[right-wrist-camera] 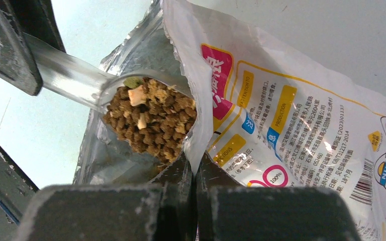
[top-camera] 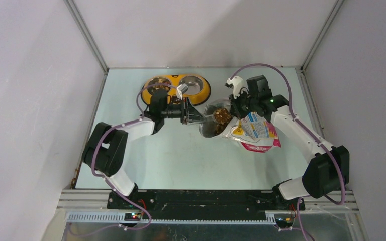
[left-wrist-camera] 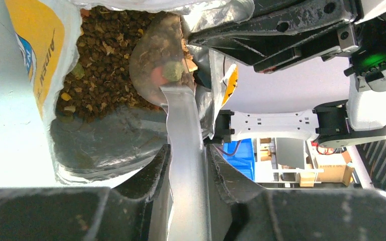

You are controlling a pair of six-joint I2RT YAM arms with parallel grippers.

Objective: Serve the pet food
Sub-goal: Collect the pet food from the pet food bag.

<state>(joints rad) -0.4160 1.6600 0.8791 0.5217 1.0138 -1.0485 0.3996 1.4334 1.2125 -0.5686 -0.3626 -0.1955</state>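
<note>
The serving is sitting about partway through. The left hand [left-wrist-camera: 188, 165] is pinching the handle of the translucent scoop [left-wrist-camera: 183, 125]. The scoop's bowl is resting inside the mouth of the bag [right-wrist-camera: 281, 115] and is heaped with pet food [right-wrist-camera: 153, 115], brown kibble with a few pale and green bits. The right hand [right-wrist-camera: 196, 175] is pressed together on the bag's opened lip, holding the mouth up and open over the right half of the tabletop [top-camera: 181, 155], toward its far edge. More kibble is lying deeper in the bag.

At the far edge the yellow feeder [top-camera: 146, 94] is waiting. Its left bowl [top-camera: 158, 84] is seemingly carrying some brown pieces already, while its right bowl [top-camera: 192, 85] is showing what looks like bare steel. Judging from this, the scoop is filled, and lifting it clear, carrying it to the feeder and tipping it in are remaining.
</note>
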